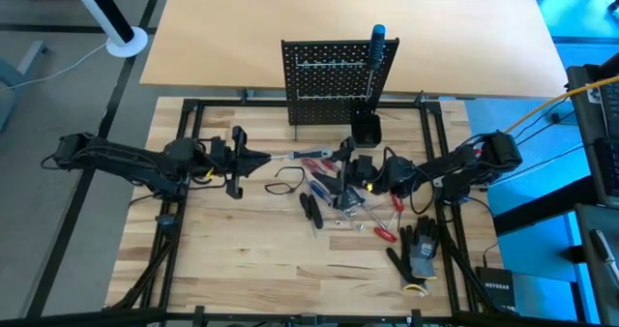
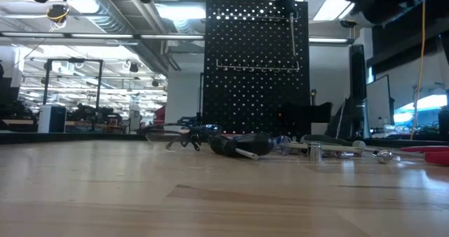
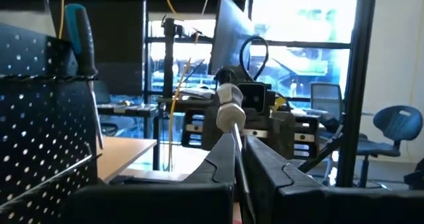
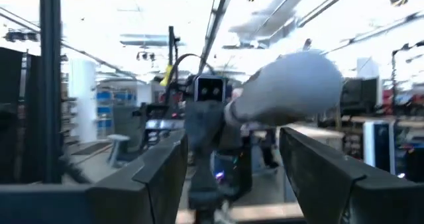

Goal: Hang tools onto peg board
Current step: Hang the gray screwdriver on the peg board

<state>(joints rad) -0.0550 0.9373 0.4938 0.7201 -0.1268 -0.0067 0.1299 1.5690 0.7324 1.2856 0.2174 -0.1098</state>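
The black peg board (image 1: 334,75) stands upright at the table's far middle, and a blue-handled screwdriver (image 1: 377,37) hangs at its top right corner. My left gripper (image 1: 263,158) hovers left of centre, shut on a grey-handled screwdriver (image 1: 324,154) whose handle points toward the table's right. Facing it, my right gripper (image 1: 350,165) is open, with the grey handle's end (image 4: 291,91) not between its fingers; I cannot tell whether they touch it. More tools (image 1: 319,187) lie loose on the table below. My left gripper pinches the screwdriver's thin metal shaft (image 3: 236,136) between its two shut fingers, a little behind the grey handle (image 3: 230,108). The fingers lie along the shaft, coming from the table's left and slanting slightly up. The screwdriver is lifted clear of the table.
A small black cup (image 1: 366,127) stands at the peg board's foot. Red-handled tools (image 1: 387,232) and black gloves (image 1: 421,250) lie at the near right. A black frame (image 1: 184,172) borders the wooden work surface.
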